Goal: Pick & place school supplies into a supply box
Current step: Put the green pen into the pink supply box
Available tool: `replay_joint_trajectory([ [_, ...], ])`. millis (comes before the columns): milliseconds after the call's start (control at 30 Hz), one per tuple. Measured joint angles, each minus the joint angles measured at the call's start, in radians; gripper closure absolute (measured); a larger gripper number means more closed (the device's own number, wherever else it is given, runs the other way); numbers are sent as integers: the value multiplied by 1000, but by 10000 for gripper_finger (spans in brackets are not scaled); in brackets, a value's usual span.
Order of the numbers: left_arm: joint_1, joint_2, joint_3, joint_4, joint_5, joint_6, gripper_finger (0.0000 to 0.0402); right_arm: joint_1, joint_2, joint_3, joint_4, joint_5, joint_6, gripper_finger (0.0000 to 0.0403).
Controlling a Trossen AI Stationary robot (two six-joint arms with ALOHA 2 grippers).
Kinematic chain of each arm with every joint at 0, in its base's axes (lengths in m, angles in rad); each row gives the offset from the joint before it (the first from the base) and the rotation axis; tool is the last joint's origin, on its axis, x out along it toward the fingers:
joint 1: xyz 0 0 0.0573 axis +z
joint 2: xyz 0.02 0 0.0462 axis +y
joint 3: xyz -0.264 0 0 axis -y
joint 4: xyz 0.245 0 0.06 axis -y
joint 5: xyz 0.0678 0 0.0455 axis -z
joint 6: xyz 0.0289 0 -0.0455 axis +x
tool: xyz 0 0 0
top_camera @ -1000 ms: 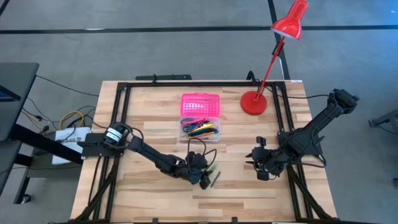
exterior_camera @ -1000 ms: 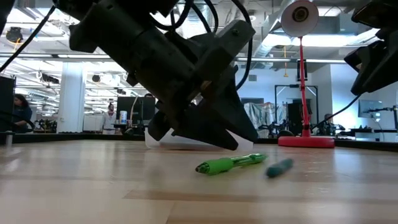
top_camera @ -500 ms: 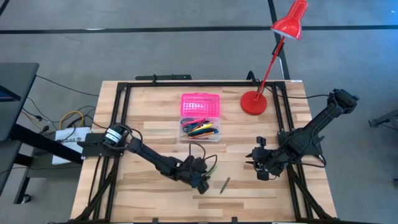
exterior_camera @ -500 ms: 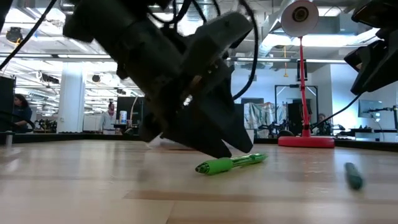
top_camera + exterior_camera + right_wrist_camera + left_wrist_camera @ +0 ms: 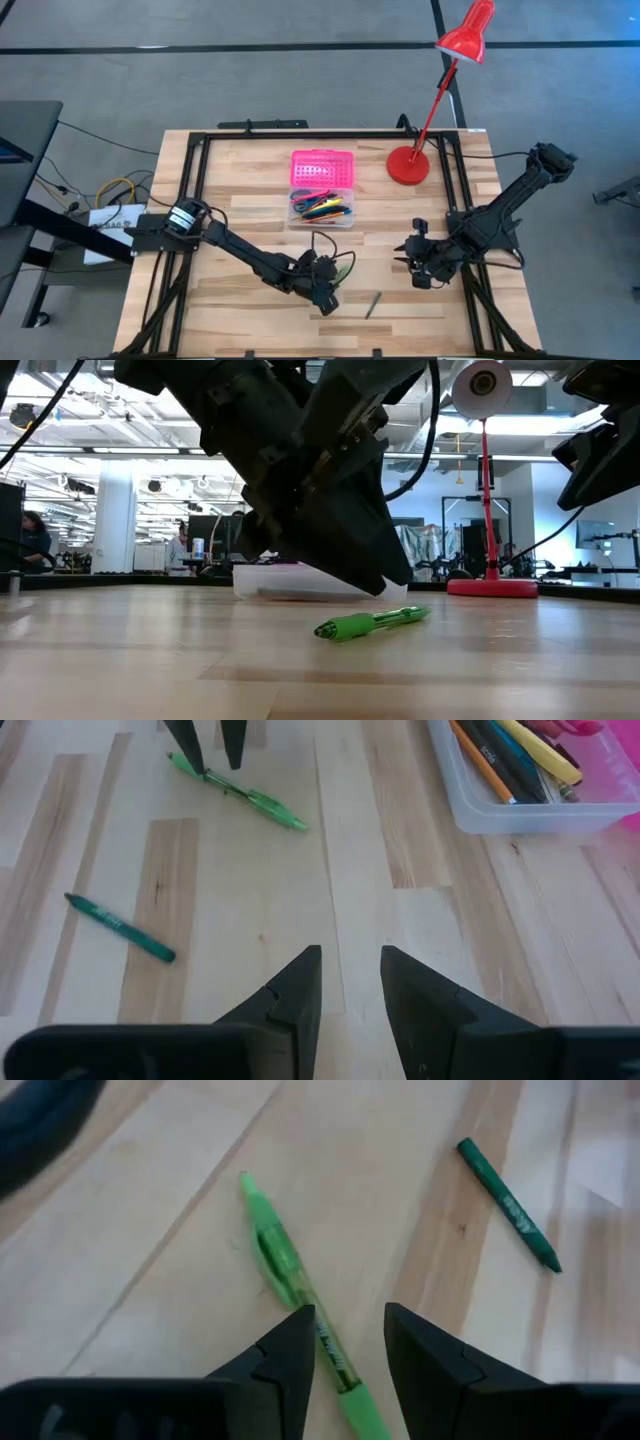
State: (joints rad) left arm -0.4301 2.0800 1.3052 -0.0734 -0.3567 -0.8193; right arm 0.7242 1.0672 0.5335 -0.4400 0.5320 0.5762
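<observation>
Left gripper (image 5: 348, 1342) straddles green pen (image 5: 290, 1275), fingers apart.

High cam: slanting down, whole bench (image 5: 250, 170). Low cam: bench level, close. Wrist cams look fwd/down; all four share green pen (image 5: 300, 1285).

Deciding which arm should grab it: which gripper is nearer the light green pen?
Left. The left gripper straddles the light green pen; the right gripper waits well off to its side.

No legible text anywhere.
</observation>
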Motion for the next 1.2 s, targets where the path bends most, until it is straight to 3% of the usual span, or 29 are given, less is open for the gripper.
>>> replay_joint_trajectory([
  [233, -1, 89, 65, -10, 24, 13, 289, 0, 0, 0, 8, 0, 28, 305],
  [433, -5, 204, 271, -263, -17, 1, 287, 18, 0, 0, 6, -5, 76, 305],
  [633, -3, 289, 445, -456, -14, 100, 294, 44, 0, 0, 6, -6, 80, 305],
  [800, 1, 293, 457, -485, 12, 191, 311, 44, 0, 0, 6, -5, 81, 305],
  [1000, 30, 287, 462, -551, 173, 231, 347, 44, 0, 0, 1, -2, 81, 305],
  [1200, 52, 284, 462, -555, 234, 261, 366, 44, 0, 0, -1, -6, 104, 305],
])
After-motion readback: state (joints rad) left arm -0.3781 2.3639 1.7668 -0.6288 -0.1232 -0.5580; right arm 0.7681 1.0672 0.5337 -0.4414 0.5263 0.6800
